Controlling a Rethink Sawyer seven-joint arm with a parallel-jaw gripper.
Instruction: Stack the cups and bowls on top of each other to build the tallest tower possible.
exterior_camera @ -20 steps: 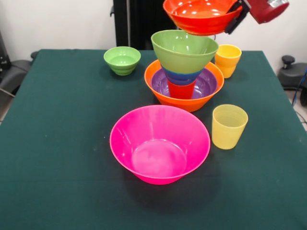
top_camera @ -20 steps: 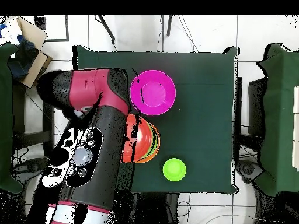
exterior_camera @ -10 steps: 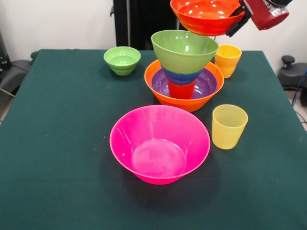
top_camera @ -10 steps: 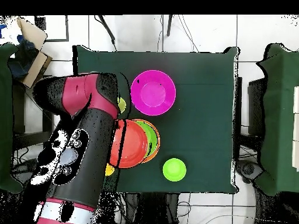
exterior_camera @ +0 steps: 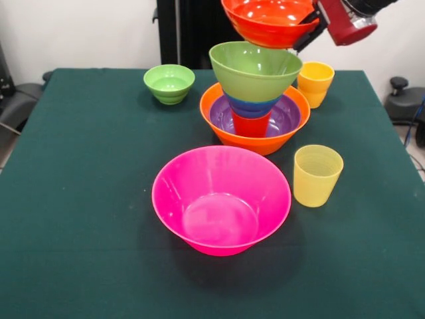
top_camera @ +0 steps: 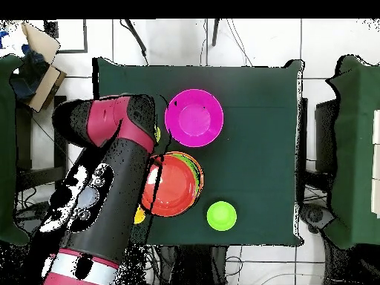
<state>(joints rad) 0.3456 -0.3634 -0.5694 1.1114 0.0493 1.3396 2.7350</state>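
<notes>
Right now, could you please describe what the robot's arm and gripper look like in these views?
In the overhead view the arm is thick and rounded, with crimson-red links, black speckled casing and a pale round patch with small dots on its side. In the front view the gripper shows a glossy red housing with a black finger below it. Cables are visible on the floor.

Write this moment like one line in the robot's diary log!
gripper: shut on red-orange bowl | position: above tower | tower top: medium green bowl | step: place pending
</notes>
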